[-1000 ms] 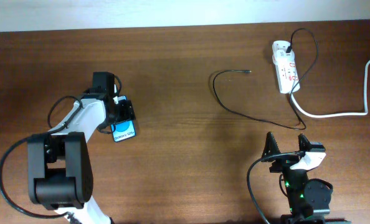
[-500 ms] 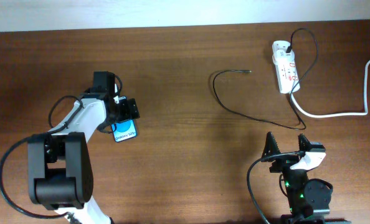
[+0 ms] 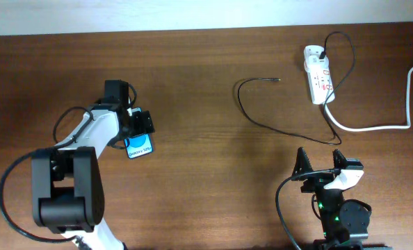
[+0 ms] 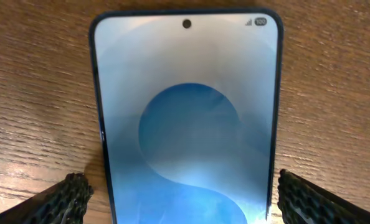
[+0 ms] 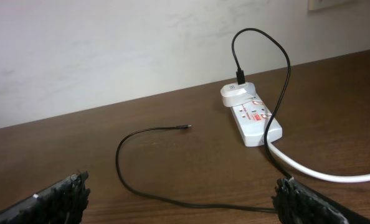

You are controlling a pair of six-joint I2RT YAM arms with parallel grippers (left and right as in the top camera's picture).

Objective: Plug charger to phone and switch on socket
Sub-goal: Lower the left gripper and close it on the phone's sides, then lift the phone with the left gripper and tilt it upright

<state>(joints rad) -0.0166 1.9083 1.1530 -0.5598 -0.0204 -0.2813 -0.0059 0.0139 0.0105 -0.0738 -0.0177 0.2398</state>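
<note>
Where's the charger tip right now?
Overhead, the charger tip lies loose right of centre, just left of the socket, far from the phone.

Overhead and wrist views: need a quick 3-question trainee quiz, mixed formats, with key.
1. True or false: the charger is already plugged in at the socket.
2. The phone lies: A) between the open fingers of the left gripper; B) against the socket; C) propped against the wall.
3. Is the connector tip in the phone yet?
Key: 1 true. 2 A. 3 No, it lies bare, well away from the phone.
</note>
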